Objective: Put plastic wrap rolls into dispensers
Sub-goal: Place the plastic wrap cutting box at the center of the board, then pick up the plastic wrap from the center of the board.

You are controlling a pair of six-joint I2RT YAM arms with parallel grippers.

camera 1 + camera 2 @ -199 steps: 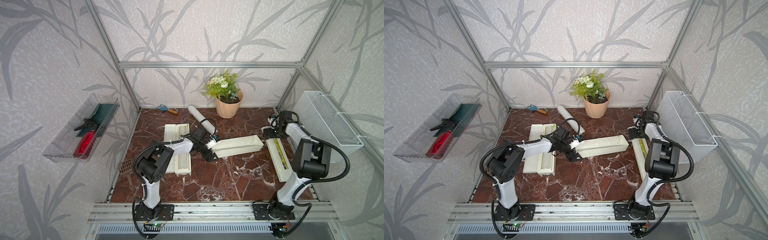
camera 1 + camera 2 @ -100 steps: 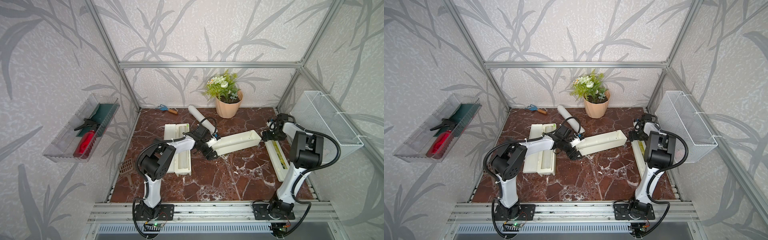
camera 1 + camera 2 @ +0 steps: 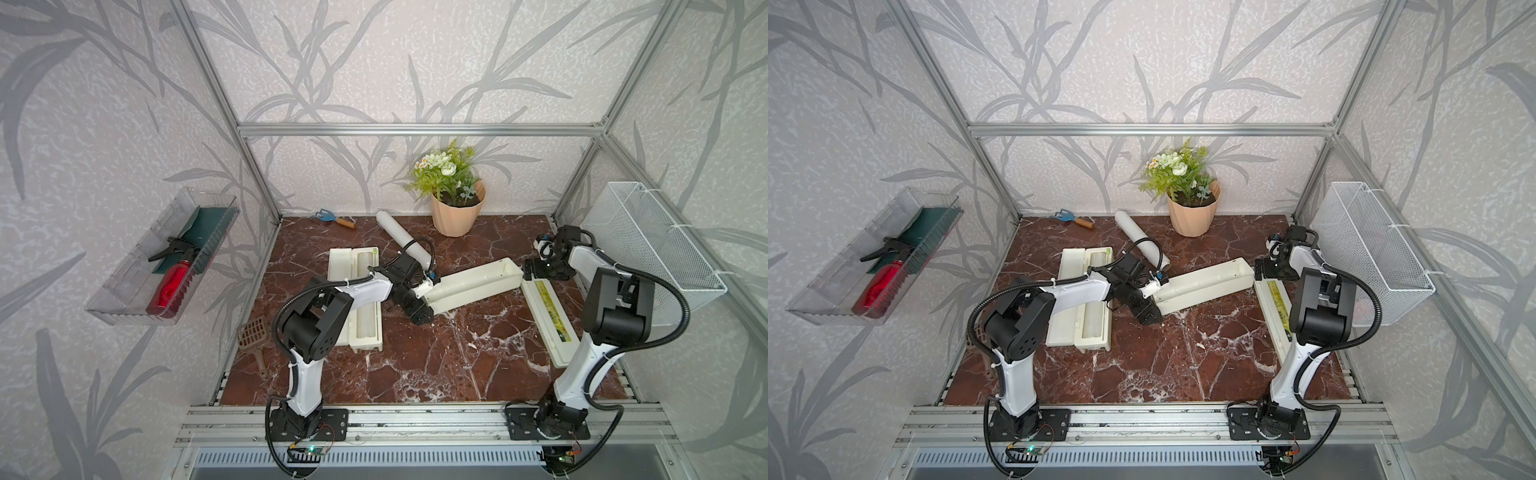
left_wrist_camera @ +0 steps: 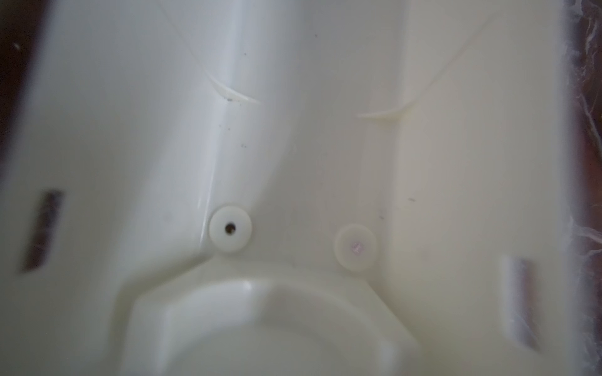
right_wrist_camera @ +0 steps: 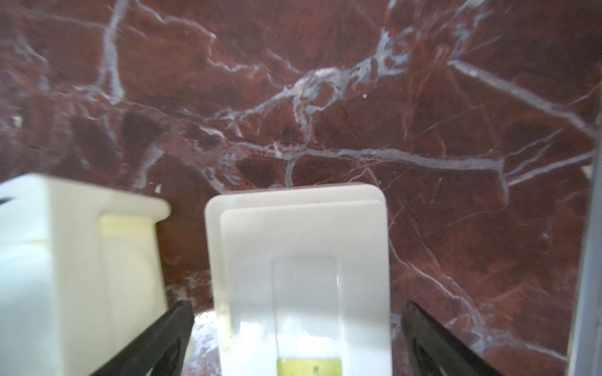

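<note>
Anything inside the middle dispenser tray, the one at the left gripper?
Empty where visible. The left wrist view shows the dispenser tray's bare cream floor and two round pegs at one end. In both top views its own wall hides much of the inside.

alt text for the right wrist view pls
The right tool is open, its two black fingers flanking the end of a cream-white dispenser lid with a yellow-green label. The end of a dispenser box lies beside it on the red-brown marble table.
</note>
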